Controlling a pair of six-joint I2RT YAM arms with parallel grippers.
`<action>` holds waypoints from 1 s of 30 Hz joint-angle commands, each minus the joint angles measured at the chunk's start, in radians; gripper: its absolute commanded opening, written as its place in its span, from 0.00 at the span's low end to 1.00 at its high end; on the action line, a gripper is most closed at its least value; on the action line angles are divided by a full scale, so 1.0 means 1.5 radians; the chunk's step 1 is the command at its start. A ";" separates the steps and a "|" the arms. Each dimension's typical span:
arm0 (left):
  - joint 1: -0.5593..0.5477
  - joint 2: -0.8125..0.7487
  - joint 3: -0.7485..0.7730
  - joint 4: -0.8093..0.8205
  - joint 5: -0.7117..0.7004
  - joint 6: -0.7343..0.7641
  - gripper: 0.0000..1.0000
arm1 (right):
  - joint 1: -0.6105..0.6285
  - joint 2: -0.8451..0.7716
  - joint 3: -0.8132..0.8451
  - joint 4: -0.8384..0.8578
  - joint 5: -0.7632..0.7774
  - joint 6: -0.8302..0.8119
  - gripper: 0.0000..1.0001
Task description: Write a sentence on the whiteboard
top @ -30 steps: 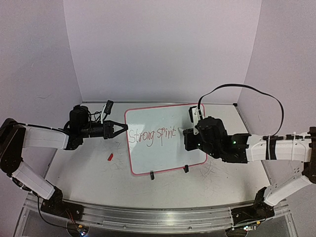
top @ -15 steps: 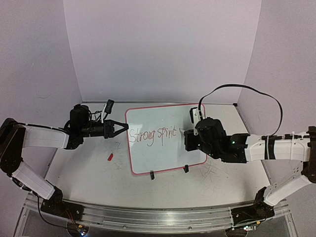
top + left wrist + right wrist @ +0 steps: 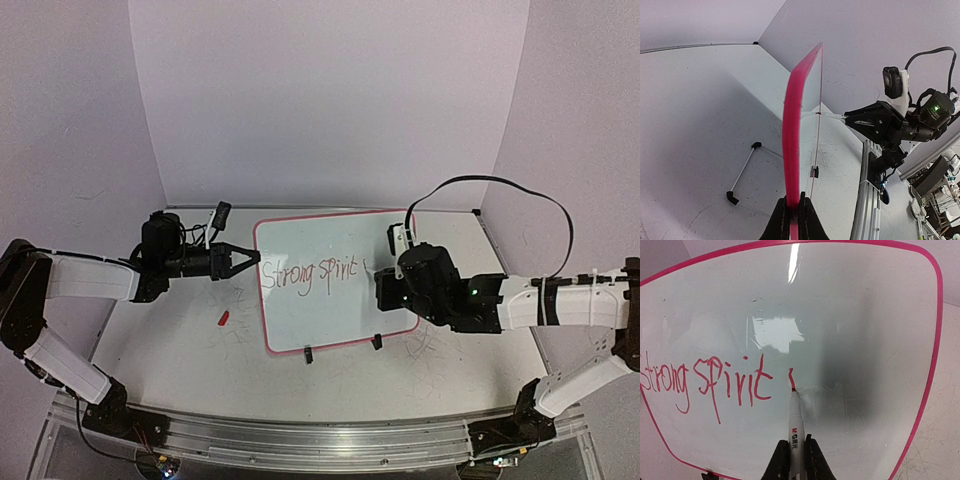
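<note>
The whiteboard [image 3: 335,250], white with a pink rim, stands tilted on two black clip feet. Red lettering [image 3: 308,273] on it reads "Strong spirit", with a short fresh stroke [image 3: 791,378] after the "t". My left gripper [image 3: 244,262] is shut on the board's left rim [image 3: 792,145], seen edge-on in the left wrist view. My right gripper [image 3: 383,290] is shut on a white red-tipped marker [image 3: 797,430], whose tip touches the board at the end of the new stroke. The board also fills the right wrist view [image 3: 850,330].
A small red marker cap [image 3: 224,318] lies on the tabletop left of the board. Purple walls close in the back and sides. The board's wire stand [image 3: 742,172] shows behind it. Faint scuff marks cover the tabletop [image 3: 440,350].
My right gripper and marker have shifted slightly right past the "t" and drawn a short new stroke. The left arm and board have not moved.
</note>
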 commanded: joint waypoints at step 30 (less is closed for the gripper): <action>-0.015 0.010 0.019 -0.031 -0.003 0.030 0.00 | -0.008 0.010 0.049 -0.018 0.058 0.009 0.00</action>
